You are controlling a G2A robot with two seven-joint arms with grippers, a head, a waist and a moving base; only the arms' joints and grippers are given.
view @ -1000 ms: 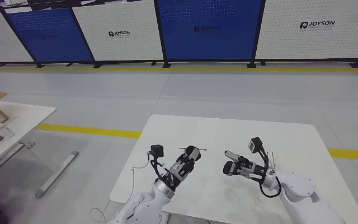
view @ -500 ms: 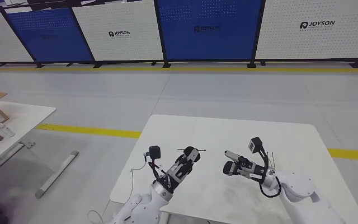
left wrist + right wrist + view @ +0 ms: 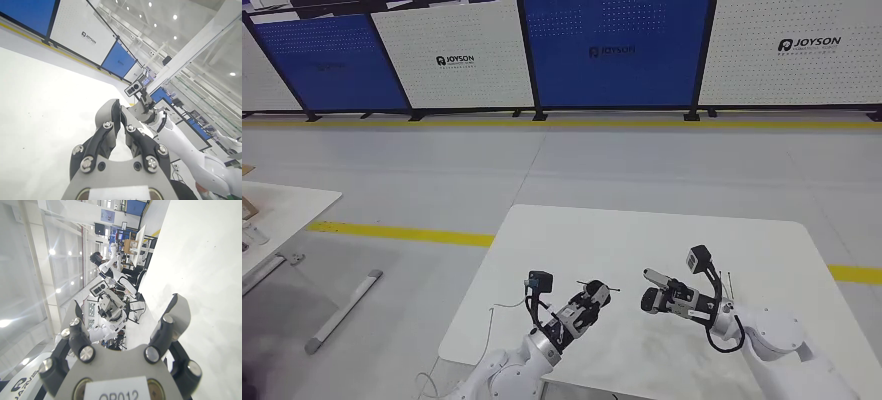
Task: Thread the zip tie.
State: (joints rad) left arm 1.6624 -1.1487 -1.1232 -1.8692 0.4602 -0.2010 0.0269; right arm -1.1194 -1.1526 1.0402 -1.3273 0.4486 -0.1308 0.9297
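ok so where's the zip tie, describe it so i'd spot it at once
Find the white table, then look over its middle. The zip tie is the thin black strip sticking sideways out of the shut left tool; the right tool is open and empty.

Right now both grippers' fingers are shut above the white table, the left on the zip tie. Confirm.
Not so: the right gripper has its fingers wide open, per the right wrist view. The left gripper is shut on the zip tie above the white table.
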